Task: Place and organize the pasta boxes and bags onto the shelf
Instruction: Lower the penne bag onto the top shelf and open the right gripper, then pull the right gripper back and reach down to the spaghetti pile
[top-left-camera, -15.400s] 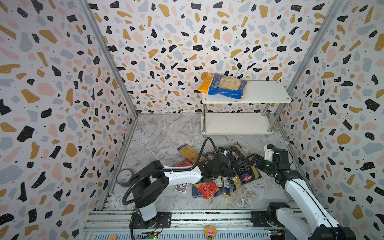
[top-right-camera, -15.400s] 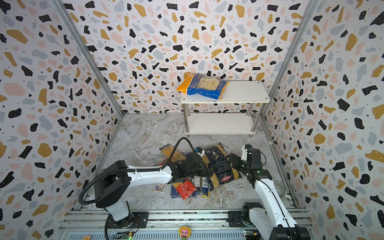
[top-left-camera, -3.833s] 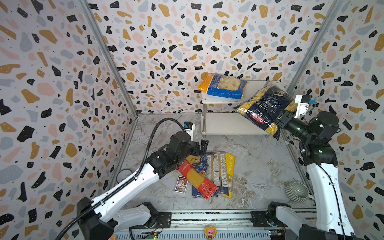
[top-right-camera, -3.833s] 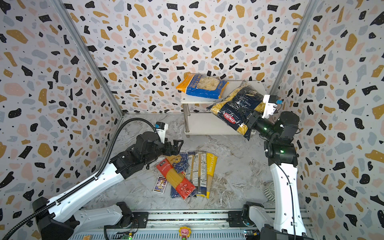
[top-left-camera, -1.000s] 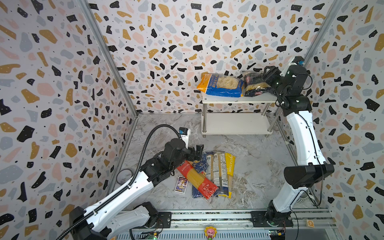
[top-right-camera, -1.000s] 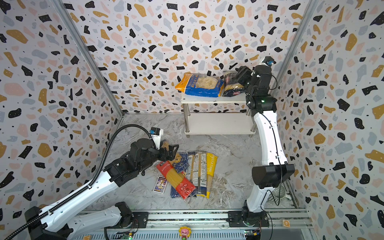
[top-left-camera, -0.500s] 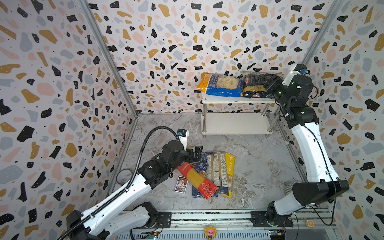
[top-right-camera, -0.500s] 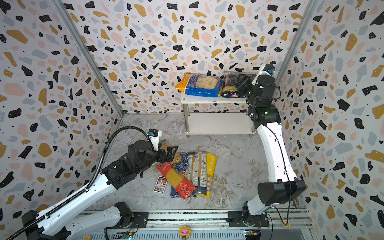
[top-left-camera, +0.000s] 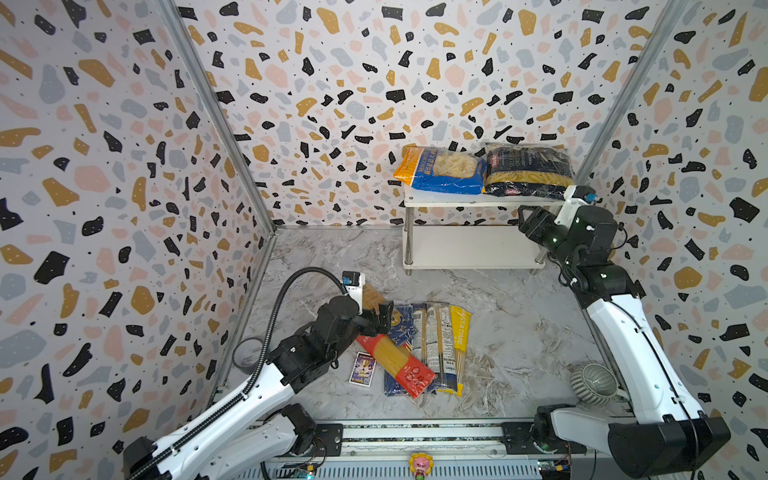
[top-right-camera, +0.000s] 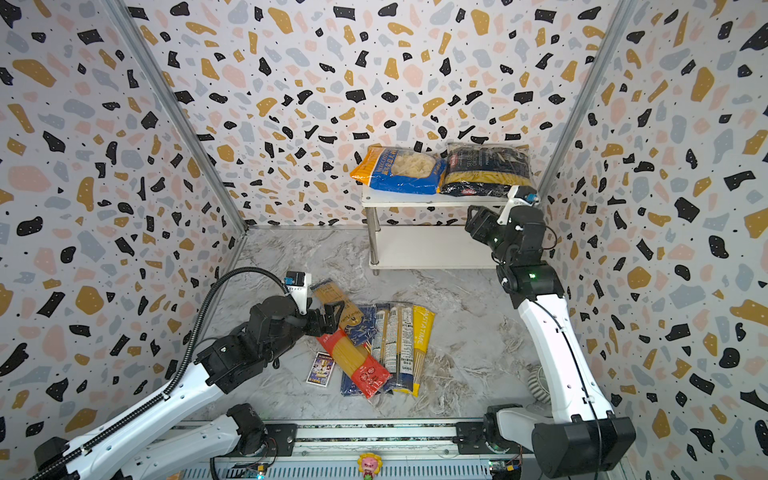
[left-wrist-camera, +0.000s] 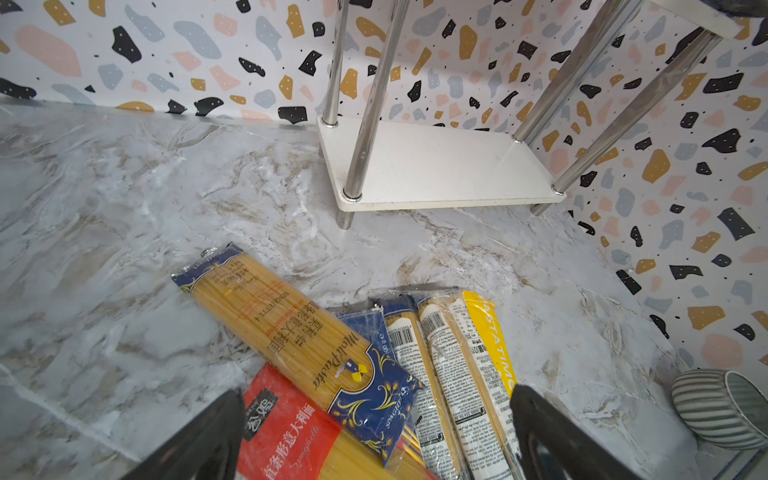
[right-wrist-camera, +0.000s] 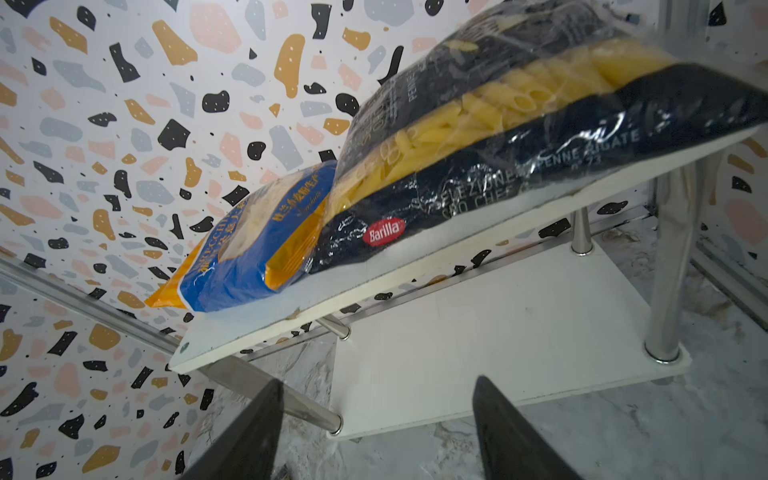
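The white shelf (top-left-camera: 469, 249) stands at upper right in both top views, against the back wall. On its top board the navy penne bag (top-left-camera: 528, 170) and the blue-orange shell bag (top-left-camera: 440, 172) lie flat and touching, long axes running left to right; the right wrist view and both top views show the penne bag's red logo (right-wrist-camera: 383, 231). The spaghetti packs (top-left-camera: 428, 345) lie on the floor at lower centre, long axes running top to bottom, the red one slanting toward lower right. The left gripper (left-wrist-camera: 376, 395) hovers over them, jaws wide and empty. The right gripper (right-wrist-camera: 378, 384) is parted and empty before the shelf. Only the top views show the purple card (top-left-camera: 363, 369).
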